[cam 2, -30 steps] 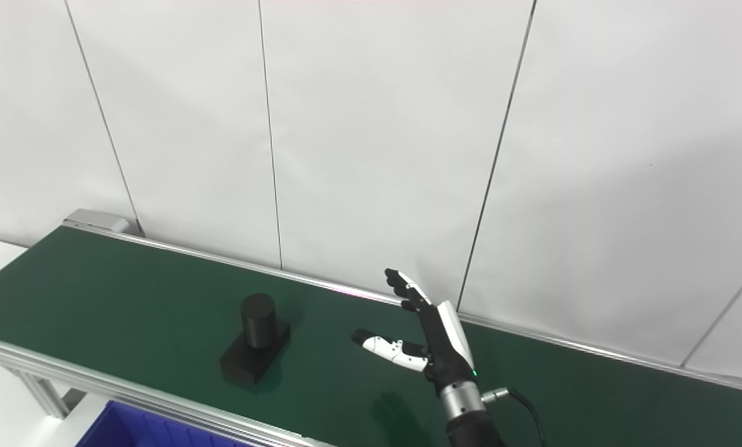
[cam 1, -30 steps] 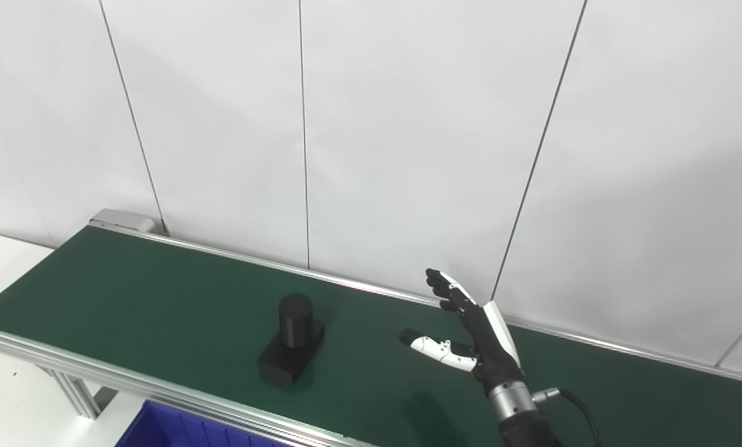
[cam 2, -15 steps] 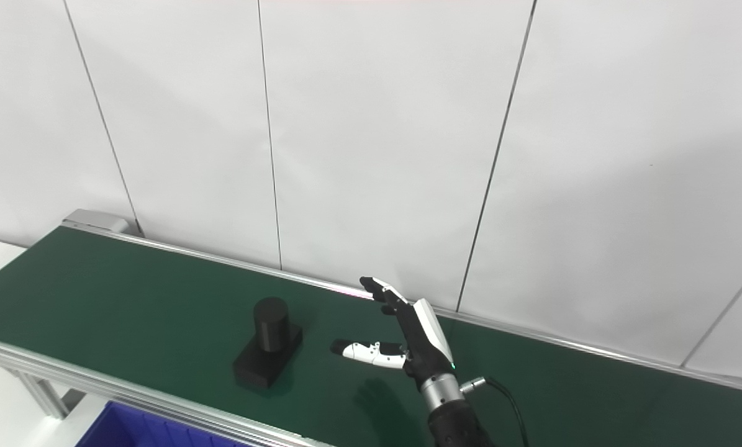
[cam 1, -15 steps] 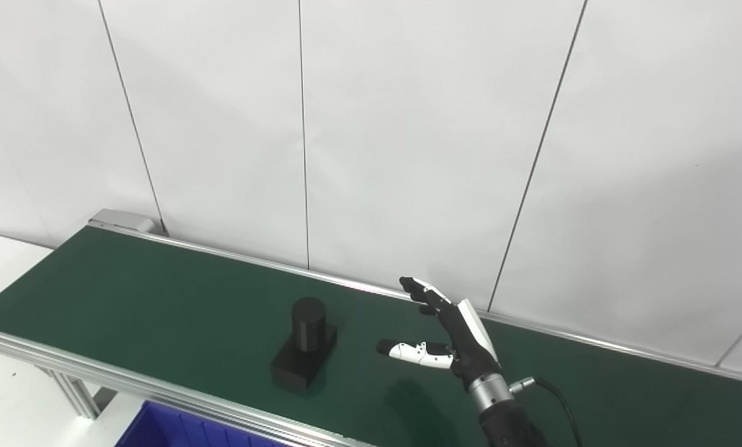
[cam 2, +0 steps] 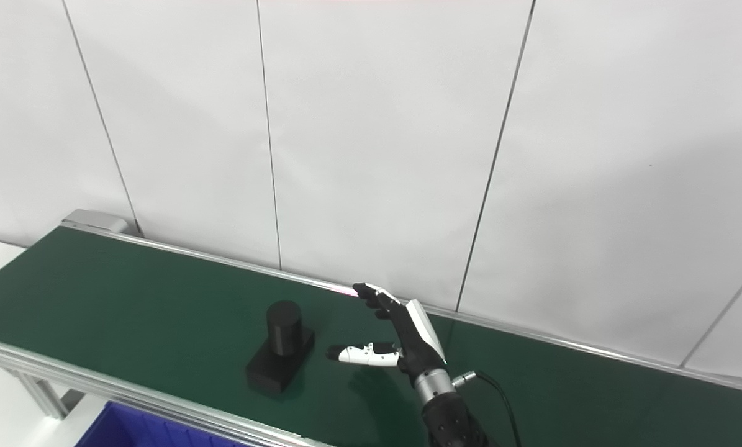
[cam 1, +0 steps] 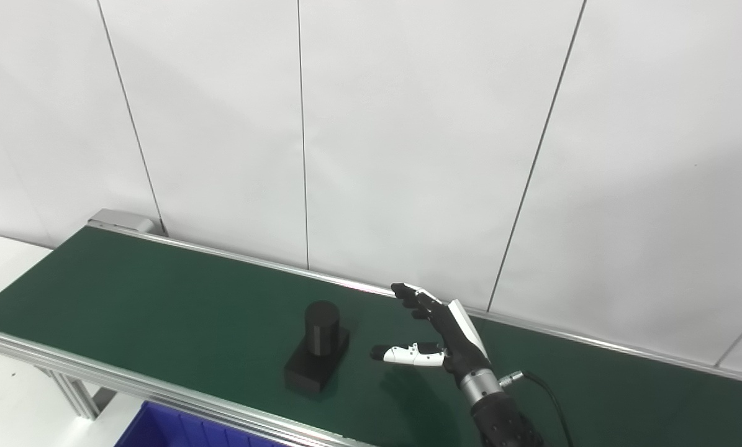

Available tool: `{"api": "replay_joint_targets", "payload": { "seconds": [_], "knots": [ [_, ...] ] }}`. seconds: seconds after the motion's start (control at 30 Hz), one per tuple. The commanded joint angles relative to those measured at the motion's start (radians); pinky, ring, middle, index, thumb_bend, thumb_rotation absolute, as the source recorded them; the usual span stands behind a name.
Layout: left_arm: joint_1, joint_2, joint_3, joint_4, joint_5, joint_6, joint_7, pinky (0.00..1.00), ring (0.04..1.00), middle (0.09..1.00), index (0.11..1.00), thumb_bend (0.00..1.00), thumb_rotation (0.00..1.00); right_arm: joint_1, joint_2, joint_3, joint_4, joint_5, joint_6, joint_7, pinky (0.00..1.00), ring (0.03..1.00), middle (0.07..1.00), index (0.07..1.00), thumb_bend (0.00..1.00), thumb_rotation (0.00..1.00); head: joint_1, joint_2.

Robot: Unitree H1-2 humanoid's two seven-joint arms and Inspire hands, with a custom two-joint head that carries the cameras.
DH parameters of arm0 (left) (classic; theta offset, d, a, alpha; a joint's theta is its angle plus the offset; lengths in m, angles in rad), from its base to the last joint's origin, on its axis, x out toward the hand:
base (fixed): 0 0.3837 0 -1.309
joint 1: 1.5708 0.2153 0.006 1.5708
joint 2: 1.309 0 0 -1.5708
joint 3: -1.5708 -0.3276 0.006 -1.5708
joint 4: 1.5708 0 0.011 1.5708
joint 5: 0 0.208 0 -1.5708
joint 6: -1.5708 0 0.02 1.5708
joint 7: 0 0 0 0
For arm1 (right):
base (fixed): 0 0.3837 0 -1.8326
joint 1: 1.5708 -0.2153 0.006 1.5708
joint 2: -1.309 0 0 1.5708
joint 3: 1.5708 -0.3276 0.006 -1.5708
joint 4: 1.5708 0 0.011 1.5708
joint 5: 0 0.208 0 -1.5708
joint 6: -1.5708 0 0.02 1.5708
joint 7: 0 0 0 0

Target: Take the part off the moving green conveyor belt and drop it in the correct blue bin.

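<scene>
Black part (cam 1: 316,354) on green belt (cam 1: 159,298), right hand (cam 1: 439,332) spread beside it.

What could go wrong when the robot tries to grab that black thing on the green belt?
The black part is a cylinder on a wider, flat base; the open right hand waits beside it, so a bump might shift it. Only a corner of the blue bin shows, so the drop spot is hard to judge.

**White panels and bare floor**

A white panelled wall (cam 1: 408,136) fills the upper part of the frame, split by thin dark vertical seams (cam 1: 302,130). At the lower left, a pale floor (cam 1: 10,410) shows, with aluminium frame legs (cam 1: 76,394) slanting down onto it.
</scene>
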Motion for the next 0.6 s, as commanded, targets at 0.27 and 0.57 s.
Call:
{"api": "replay_joint_targets", "payload": {
  "seconds": [0.27, 0.57],
  "knots": [
    [0.011, -0.026, -0.012, -0.039, -0.022, -0.041, -0.011, 0.67, 0.687, 0.664, 0.355, 0.77, 0.46, -0.103, 0.041, -0.012, 0.112, 0.017, -0.134, -0.047, 0.81, 0.821, 0.820, 0.812, 0.94, 0.25, 0.011, 0.007],
    [0.021, -0.038, -0.018, -0.050, -0.024, -0.039, -0.018, 0.64, 0.641, 0.604, 0.299, 0.77, 0.47, -0.109, 0.052, -0.007, 0.135, 0.014, -0.120, -0.047, 0.81, 0.813, 0.810, 0.811, 0.95, 0.24, 0.022, 0.016]
  ]
}}
